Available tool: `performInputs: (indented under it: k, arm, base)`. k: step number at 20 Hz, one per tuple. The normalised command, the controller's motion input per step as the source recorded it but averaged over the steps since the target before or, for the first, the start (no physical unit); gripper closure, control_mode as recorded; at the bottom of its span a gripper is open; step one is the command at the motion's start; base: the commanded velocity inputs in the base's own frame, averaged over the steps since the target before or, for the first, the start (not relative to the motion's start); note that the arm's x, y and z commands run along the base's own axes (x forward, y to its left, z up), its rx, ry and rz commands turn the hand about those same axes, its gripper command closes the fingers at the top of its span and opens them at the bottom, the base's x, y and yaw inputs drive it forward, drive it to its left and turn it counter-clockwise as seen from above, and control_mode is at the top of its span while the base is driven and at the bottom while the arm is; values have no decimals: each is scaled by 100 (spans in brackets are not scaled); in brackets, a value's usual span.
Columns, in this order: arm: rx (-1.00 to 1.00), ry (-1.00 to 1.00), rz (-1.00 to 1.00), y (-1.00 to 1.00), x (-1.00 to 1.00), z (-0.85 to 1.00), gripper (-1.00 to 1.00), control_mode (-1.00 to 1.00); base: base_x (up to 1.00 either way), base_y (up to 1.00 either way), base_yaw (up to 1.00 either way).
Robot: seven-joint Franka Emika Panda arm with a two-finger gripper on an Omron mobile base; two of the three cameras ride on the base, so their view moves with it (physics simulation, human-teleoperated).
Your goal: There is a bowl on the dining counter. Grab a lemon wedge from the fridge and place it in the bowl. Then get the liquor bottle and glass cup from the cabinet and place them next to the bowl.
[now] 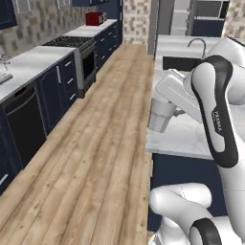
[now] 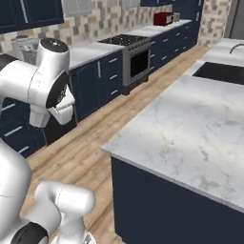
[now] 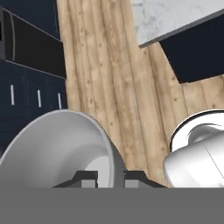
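Observation:
My gripper (image 3: pixel 109 178) is shut on the rim of the glass cup (image 3: pixel 57 148), with a dark fingertip on either side of its pale grey wall. In the left base view the glass cup (image 1: pixel 160 116) hangs under the hand at the left edge of the dining counter (image 1: pixel 184 139). From the hand, the cup is above the wooden floor, with a corner of the dining counter (image 3: pixel 175 17) farther off. The marble dining counter (image 2: pixel 190 128) spreads to the right of the arm, with its dark sink (image 2: pixel 221 71) at the far end. The bowl, lemon wedge and liquor bottle are out of view.
A wood-floor aisle (image 1: pixel 105 143) runs between the island and a wall run of navy base cabinets (image 1: pixel 60 86) with a stove (image 1: pixel 72 42) and a red toaster (image 1: pixel 94 18). A faucet (image 1: pixel 197 45) stands by the sink (image 1: pixel 179 63). Navy upper cabinets (image 2: pixel 28 12) hang at the left.

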Motion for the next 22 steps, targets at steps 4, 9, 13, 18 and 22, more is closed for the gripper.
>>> performInputs:
  k: [4, 9, 13, 18, 22]
  arm:
    - [0, 0, 0, 0, 0, 0, 100, 100]
    - [0, 0, 0, 0, 0, 0, 100, 100]
    - [0, 0, 0, 0, 0, 0, 100, 100]
    - [0, 0, 0, 0, 0, 0, 100, 100]
    - [0, 0, 0, 0, 0, 0, 100, 100]
  base:
    - [-7, -100, -26]
    - [-13, -100, -18]
    - [-26, -100, -12]
    - [-21, -100, -11]
    - [-9, -100, -11]
